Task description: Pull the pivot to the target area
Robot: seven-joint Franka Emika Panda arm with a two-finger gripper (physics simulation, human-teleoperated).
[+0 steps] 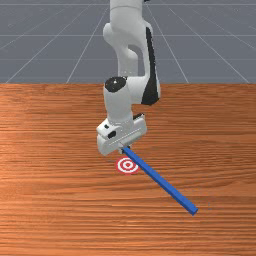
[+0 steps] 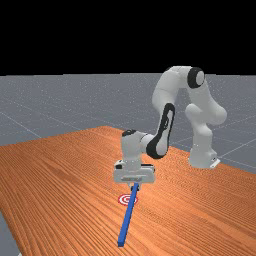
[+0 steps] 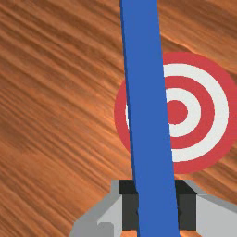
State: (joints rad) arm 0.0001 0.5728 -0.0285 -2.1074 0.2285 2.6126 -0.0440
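Note:
In the front view my gripper point(image 1: 124, 149) is just behind the red-and-white ring target point(image 1: 127, 165). The pivot, a long blue bar point(image 1: 161, 180), has one end at my fingers and slants toward the front view's lower right. The far view has my gripper point(image 2: 135, 187) at the top end of the blue bar point(image 2: 128, 217), which crosses the target point(image 2: 124, 199). The wrist view has my gripper point(image 3: 158, 206) shut on the blue bar point(image 3: 147, 102), a dark pad on each side. The bar covers part of the target point(image 3: 208, 111).
The wooden table point(image 1: 55, 200) extends around the bar and target. My arm point(image 2: 165, 125) reaches in over the table from the far view's right, and the table's edge point(image 2: 11, 227) runs along the far view's left.

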